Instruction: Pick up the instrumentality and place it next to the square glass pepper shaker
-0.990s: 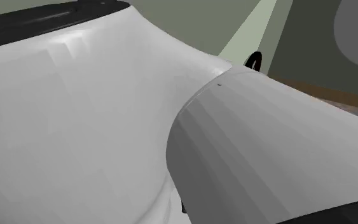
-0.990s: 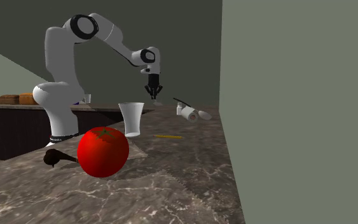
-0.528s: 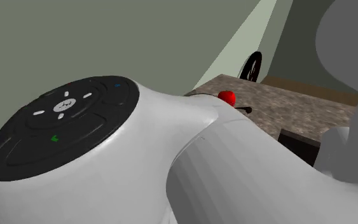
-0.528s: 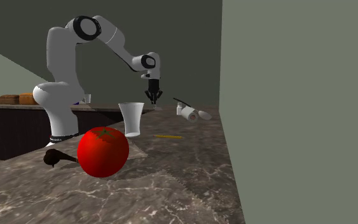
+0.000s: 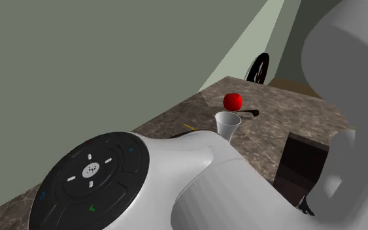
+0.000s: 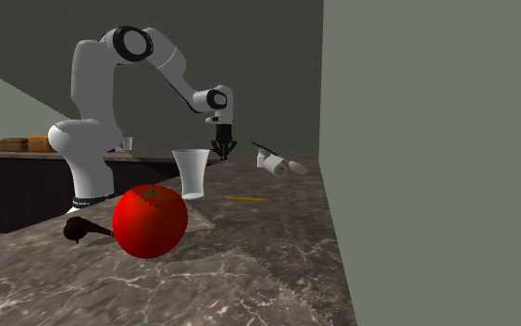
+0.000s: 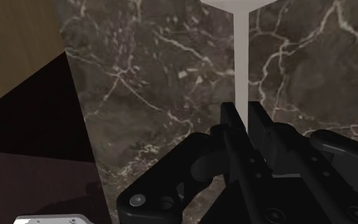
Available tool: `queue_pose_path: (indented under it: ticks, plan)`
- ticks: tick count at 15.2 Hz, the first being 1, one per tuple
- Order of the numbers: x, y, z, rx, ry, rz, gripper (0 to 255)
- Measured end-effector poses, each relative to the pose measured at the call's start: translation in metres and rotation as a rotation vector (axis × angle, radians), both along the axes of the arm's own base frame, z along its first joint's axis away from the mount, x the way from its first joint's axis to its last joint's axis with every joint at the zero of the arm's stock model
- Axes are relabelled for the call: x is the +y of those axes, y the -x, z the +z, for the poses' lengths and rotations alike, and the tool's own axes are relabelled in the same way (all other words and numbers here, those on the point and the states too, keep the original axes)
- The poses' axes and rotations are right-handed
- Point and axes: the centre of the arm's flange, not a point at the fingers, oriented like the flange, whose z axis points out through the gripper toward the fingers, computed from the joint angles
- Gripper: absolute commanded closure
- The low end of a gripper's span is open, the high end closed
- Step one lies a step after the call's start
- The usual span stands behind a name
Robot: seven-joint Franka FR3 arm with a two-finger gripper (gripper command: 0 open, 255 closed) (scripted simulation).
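Grey-green walls [image 6: 434, 139] close the room, and one stands right against the counter's edge in the second exterior view. Work surface: a dark brown marble countertop with pale veins [image 6: 277, 250], long, running away towards the arm. Brown wood floor [image 7: 12, 44] shows past the counter's edge in the wrist view. The white Franka arm with dark joints [image 6: 87, 83] rises at the far end and bends down to the counter; its links loom close to the shoulder camera [image 5: 241, 189]. On the counter, near the second exterior camera, sits a glossy red tomato [image 6: 150, 220] [image 5: 233, 101], with a dark brown handled lump [image 6: 78, 229] just beside it. Behind the tomato stands an upright white tapered cup [image 6: 191, 173] [image 5: 227, 124]. Farther on lie a thin yellow stick [image 6: 245, 198] and small white items tipped on their sides [image 6: 277, 163]. The all-black gripper [image 6: 221, 148] [image 7: 242, 114] hangs low over the counter behind the cup. The claw is narrow, its tips clasping the near end of a white thin-stemmed thing [image 7: 241, 63]. That stem runs straight out over the marble and flares wide at the far end.
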Motion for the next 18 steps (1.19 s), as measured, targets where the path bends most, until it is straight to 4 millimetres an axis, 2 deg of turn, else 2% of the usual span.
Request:
queue_pose_path:
  ticks: [5,11,12,18]
  plan:
    - [0.000,-0.001,-0.027,0.000,0.000,0.000,255]
    - [-0.001,0.000,-0.032,0.000,0.000,0.000,255]
    - [-0.001,0.000,-0.033,0.000,0.000,0.000,0]
    - [-0.001,0.000,-0.033,0.000,0.000,0.000,0]
